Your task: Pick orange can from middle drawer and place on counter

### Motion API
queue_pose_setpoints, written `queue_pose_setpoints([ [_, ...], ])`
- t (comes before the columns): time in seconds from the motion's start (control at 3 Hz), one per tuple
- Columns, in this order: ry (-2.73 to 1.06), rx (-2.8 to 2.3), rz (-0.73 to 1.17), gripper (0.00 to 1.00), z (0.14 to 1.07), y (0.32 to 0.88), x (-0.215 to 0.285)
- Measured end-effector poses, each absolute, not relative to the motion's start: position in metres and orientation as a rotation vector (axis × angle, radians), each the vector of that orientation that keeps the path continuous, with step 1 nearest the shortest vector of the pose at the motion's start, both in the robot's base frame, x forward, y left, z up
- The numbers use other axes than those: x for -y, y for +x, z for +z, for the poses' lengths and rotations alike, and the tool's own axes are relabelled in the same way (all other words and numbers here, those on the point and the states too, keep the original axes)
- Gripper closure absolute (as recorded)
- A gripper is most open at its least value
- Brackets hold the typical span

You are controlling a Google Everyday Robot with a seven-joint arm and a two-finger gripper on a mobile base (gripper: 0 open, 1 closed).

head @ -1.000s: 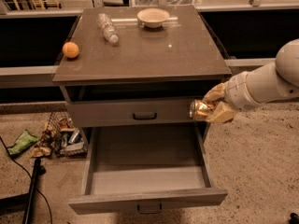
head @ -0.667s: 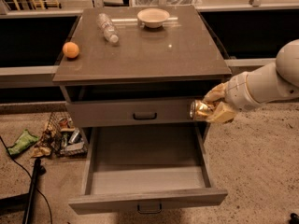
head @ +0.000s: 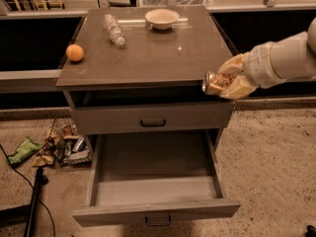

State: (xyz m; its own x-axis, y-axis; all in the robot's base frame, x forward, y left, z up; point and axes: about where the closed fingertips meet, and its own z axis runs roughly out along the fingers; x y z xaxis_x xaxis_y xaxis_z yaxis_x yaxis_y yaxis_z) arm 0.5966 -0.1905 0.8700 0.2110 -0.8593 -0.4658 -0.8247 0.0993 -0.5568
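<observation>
floor, far left: a heap of crumpled wrappers and a small wire basket of rubbish sits against the cabinet's left side, with a thin black pole lying nearer the camera.
left edge of top: a round orange ball-like fruit sits right by the raised left edge.
back left: a clear plastic bottle lies on its side, well apart from the fruit.
top: the glossy grey-brown square counter has a wide bare stretch from its middle to the front and right edges.
back middle: a shallow cream bowl sits upright near the back edge.
below the top: the shallower grey drawer is pushed in, flush.
lowest front: the deep grey wood-grain middle drawer is pulled way out, its front lip sticking out towards the camera.
the can: the small dented orange can is up in the air on its side, silver end facing left, right at the counter's front-right corner. Touching the edge or not, can't tell.
gripper: its tan fingers are clamped around the can, just off the counter's right side.
far right: the pale arm comes in from the right border.
</observation>
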Motion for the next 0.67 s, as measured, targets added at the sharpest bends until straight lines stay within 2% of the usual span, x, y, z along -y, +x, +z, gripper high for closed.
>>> queue_pose_setpoints([
  [0.33, -1.690, -1.503, -0.120, 1.00, 0.909, 0.623, 0.184],
  [0.67, -1.661, -1.451, -0.094, 1.00, 0.926, 0.657, 0.169],
])
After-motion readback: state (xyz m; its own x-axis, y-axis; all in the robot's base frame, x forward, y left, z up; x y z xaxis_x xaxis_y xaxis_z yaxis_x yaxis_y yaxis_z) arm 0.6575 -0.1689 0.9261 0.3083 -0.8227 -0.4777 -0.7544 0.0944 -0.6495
